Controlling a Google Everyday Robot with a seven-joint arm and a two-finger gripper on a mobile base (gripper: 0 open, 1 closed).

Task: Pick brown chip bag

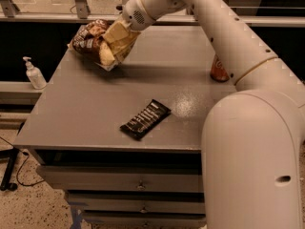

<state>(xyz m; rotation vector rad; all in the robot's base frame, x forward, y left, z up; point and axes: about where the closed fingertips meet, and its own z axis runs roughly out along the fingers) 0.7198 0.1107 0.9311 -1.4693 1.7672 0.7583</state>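
The brown chip bag (90,39) is at the far left of the grey table (81,109), dark brown with a tan end (118,41) facing me. It hangs tilted, its lower edge just above the tabletop. My gripper (125,27) is at the bag's upper right and is shut on the tan end; the bag covers most of its fingers. My white arm reaches in from the right, across the back of the table.
A small black bar wrapper with white stripes (145,119) lies near the front middle. A red soda can (219,69) stands at the right, partly behind my arm. A pump bottle (34,74) stands on a ledge left of the table. Drawers (138,182) are below.
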